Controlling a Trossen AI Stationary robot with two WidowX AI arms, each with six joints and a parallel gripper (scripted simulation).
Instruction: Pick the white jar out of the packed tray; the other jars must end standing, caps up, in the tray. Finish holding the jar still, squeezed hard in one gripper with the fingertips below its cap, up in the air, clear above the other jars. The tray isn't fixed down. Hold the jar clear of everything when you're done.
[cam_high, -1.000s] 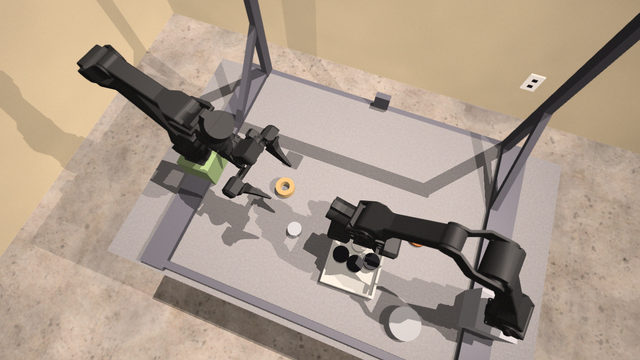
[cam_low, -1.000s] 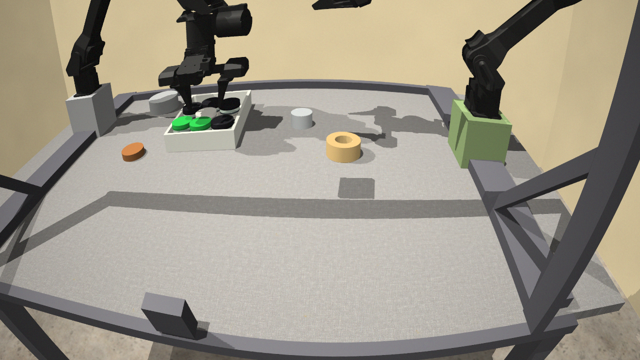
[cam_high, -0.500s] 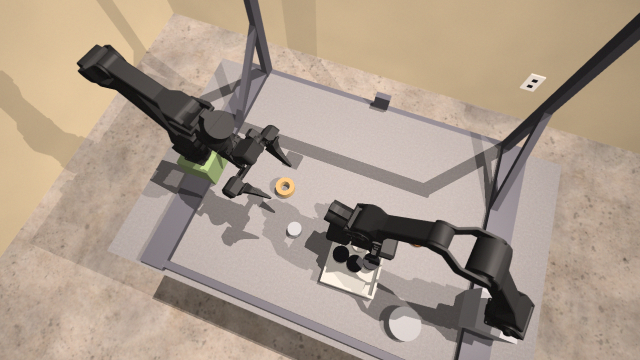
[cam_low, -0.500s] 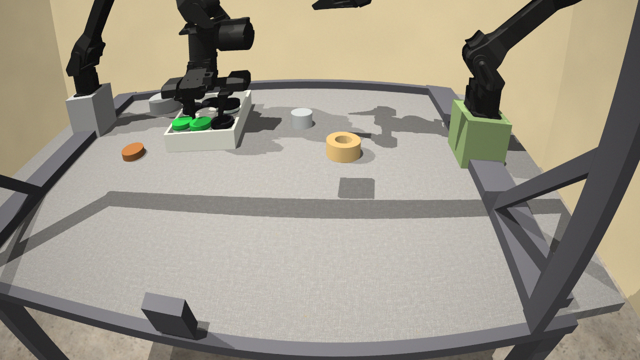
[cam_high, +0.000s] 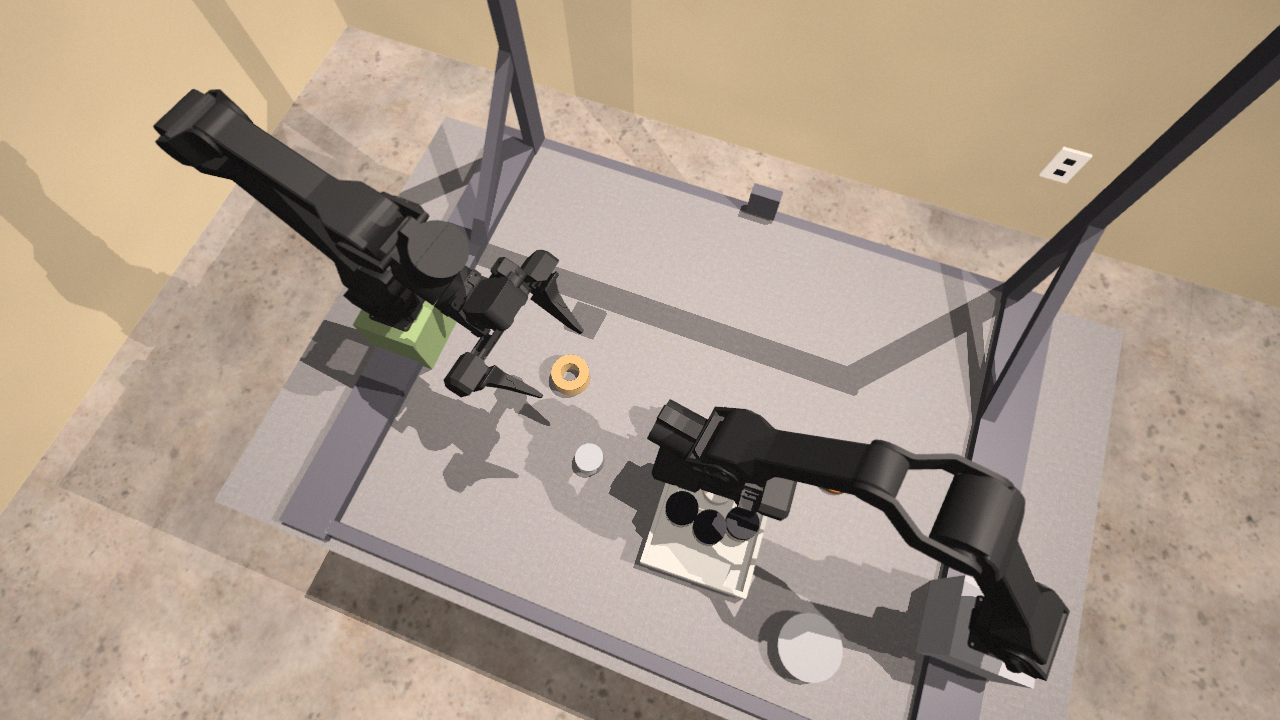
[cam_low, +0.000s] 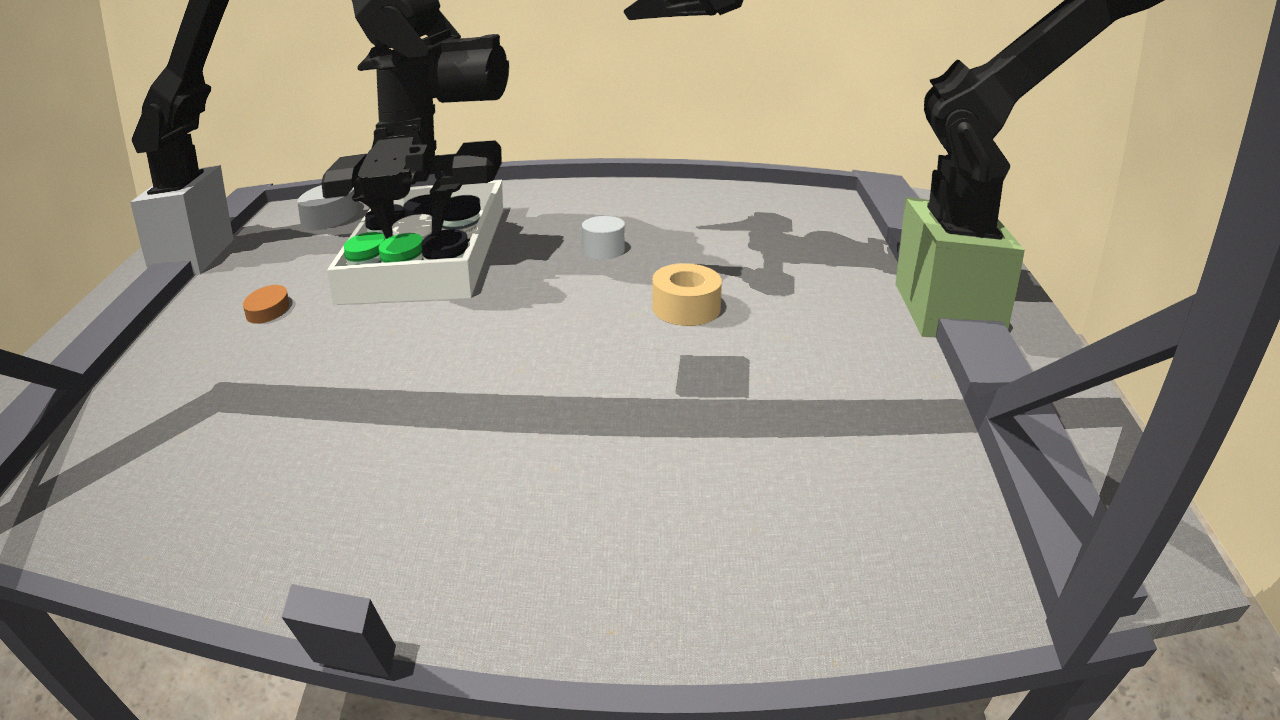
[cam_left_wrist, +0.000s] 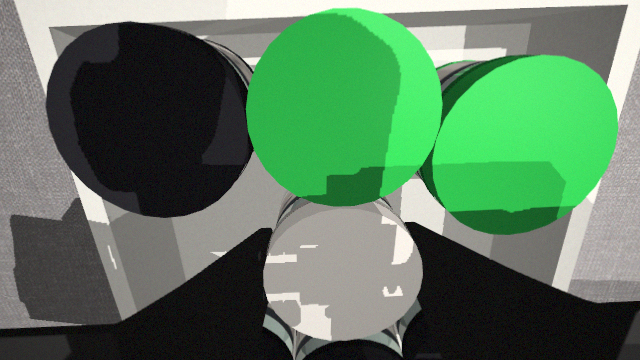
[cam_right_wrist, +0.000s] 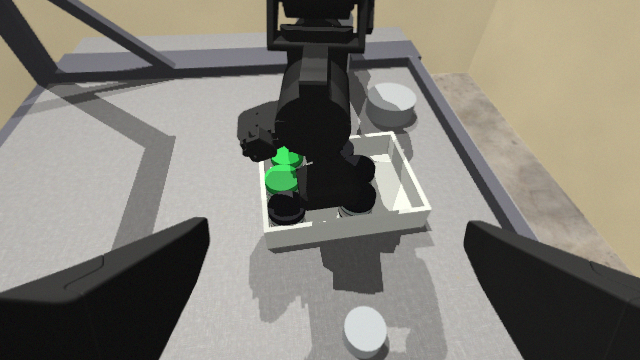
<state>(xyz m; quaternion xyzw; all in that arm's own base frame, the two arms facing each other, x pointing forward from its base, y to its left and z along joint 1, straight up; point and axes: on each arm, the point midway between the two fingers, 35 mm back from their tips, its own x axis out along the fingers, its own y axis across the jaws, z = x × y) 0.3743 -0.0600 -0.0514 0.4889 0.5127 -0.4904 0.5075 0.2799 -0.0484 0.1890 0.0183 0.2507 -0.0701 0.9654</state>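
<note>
The white jar stands in the white tray among two green-capped jars and several black-capped jars, all upright. My left gripper is lowered into the tray, its fingers pressed against both sides of the white jar below its cap. In the exterior view the left gripper hides the white jar inside the tray. My right gripper is wide open and empty, high above the table, far from the tray; its wrist view looks down on the tray.
A small grey cylinder and a tan ring stand between the two arms. A large grey disc sits beside the tray, an orange disc on its other side. The frame's grey posts rise at the table edges.
</note>
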